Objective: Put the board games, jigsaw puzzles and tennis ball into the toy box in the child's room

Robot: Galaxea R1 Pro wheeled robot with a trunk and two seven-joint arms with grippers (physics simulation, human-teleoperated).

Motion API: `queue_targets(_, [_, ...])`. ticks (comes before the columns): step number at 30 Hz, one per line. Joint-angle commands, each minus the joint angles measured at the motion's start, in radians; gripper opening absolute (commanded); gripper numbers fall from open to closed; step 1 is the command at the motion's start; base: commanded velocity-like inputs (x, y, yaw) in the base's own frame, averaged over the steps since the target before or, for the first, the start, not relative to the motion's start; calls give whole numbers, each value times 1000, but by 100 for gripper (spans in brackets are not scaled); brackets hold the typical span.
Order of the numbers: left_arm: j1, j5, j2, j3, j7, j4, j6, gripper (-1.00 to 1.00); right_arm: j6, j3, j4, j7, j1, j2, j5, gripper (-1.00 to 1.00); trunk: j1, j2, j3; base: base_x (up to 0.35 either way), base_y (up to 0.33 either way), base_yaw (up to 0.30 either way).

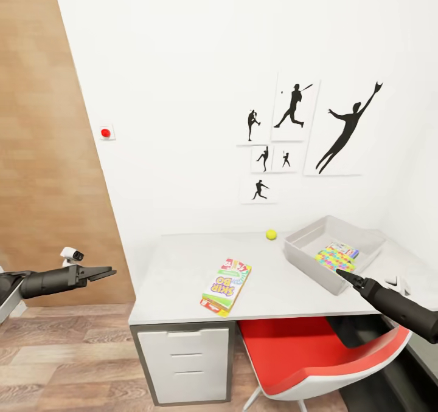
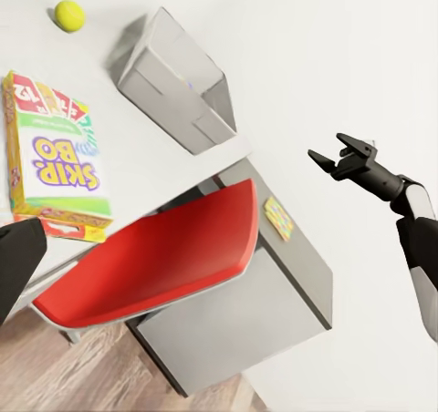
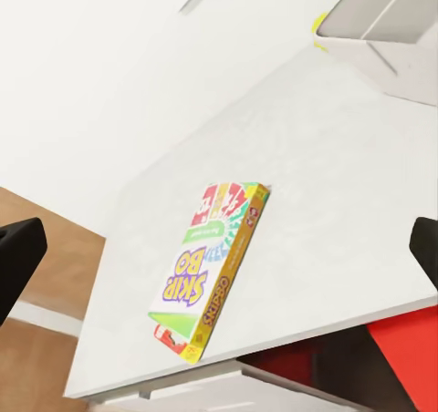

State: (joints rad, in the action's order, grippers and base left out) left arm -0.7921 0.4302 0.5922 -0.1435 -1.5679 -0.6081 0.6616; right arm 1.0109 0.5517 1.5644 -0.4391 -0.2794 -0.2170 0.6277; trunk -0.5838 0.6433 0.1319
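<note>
The toy box (image 1: 304,253) at the worktop's (image 1: 182,266) right end already holds one jigsaw puzzle (image 1: 333,258) and what looks like one blue board game (image 1: 344,249). Outside it lie one Skip-Bo game (image 1: 226,285) and one tennis ball (image 1: 271,234). Right gripper (image 2: 339,159) fingers apart; left gripper (image 1: 104,273) open.

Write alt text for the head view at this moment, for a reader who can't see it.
A pale grey table against a white wall holds a Skip-Bo game box near its front edge, a tennis ball at the back, and a toy box containing a jigsaw puzzle. Both arms' tools hover empty, left tool off the table's side, right tool by the toy box.
</note>
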Motion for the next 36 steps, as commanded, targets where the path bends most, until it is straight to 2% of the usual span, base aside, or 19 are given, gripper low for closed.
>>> queue_targets(1, [-1,5,1,-6,-3,1,11,100,5,2,1,-9,-1,-1,-8,100,0,2,2,0,275,6])
queue_targets(7, [-1,5,1,-5,-3,2,10,100,9,0,2,-7,-1,-1,-8,100,0,2,6,0,270,44])
queue_targets(25, [-2,8,0,-5,-3,3,11,100,4,-11,2,5,-2,5,-14,100,0,2,15,0,12,2])
queue_targets(29, [-1,8,-4,-6,-3,2,12,100,12,-23,0,40,-33,-1,-19,100,0,2,15,0,19,0])
queue_targets(32, [-1,7,-6,-7,-3,2,11,100,27,-57,-2,109,-101,-2,-18,100,0,2,15,0,70,0])
queue_targets(34, [-1,7,-8,-7,-3,2,11,100,36,-126,-15,184,-183,-7,-13,100,0,2,15,0,44,0])
queue_targets(35, [-1,7,-8,-7,-3,2,11,100,36,-147,-24,201,-204,-7,-13,100,0,2,15,0,27,0])
queue_targets(36, [-1,7,-9,-7,-3,2,11,100,36,-195,-46,233,-252,-6,-12,100,0,2,15,0,18,0])
